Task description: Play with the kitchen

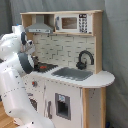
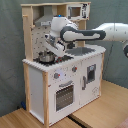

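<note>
Second exterior view: the kitchen (image 2: 65,80) stands on a wooden floor (image 2: 100,107) before a grey curtain (image 2: 10,60). The gripper (image 2: 50,46) hangs above a metal pot (image 2: 46,57) on the stove; I can't tell whether its fingers are apart. In the first exterior view the arm (image 1: 17,85) blocks the stove.

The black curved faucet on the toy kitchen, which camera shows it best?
The first exterior view: the black curved faucet stands unobstructed behind the grey sink. In the second exterior view, the white robot arm crosses in front of that area, and the faucet cannot be made out.
</note>
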`<state>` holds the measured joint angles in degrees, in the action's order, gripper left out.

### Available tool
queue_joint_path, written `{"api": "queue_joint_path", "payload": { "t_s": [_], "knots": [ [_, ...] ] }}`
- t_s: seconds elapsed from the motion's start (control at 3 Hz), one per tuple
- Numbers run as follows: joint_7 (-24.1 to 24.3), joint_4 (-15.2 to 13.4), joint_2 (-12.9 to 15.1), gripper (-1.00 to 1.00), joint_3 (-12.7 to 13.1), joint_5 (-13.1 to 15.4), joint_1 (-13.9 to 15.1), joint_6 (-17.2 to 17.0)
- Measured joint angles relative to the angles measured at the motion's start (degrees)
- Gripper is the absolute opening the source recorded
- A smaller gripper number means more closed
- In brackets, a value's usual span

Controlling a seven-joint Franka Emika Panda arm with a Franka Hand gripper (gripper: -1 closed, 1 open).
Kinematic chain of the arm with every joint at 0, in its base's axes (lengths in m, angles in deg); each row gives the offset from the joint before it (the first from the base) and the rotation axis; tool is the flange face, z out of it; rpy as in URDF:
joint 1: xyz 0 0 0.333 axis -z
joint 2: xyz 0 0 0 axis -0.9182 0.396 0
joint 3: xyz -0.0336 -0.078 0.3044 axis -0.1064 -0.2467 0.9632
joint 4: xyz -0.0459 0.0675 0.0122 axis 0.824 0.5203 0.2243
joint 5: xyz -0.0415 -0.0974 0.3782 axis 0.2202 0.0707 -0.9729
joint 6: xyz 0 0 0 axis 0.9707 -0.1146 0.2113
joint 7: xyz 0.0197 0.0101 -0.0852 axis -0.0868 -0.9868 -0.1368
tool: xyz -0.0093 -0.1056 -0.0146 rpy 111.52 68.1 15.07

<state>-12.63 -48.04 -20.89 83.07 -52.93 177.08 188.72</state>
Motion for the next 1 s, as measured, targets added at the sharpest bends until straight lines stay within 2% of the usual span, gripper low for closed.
{"api": "queue_joint_path", "payload": {
  "t_s": [0.33, 0.67, 1.0],
  "knots": [
    [-3.8, 3.4, -1.4, 1.00, 0.8, -1.0, 2.2, -1.5],
    [-8.2, 5.3, -1.6, 1.00, 3.0, -1.1, 3.9, -3.5],
    [-12.7, 5.3, -2.6, 1.00, 3.4, -1.1, 4.9, -7.1]
  ]
}}
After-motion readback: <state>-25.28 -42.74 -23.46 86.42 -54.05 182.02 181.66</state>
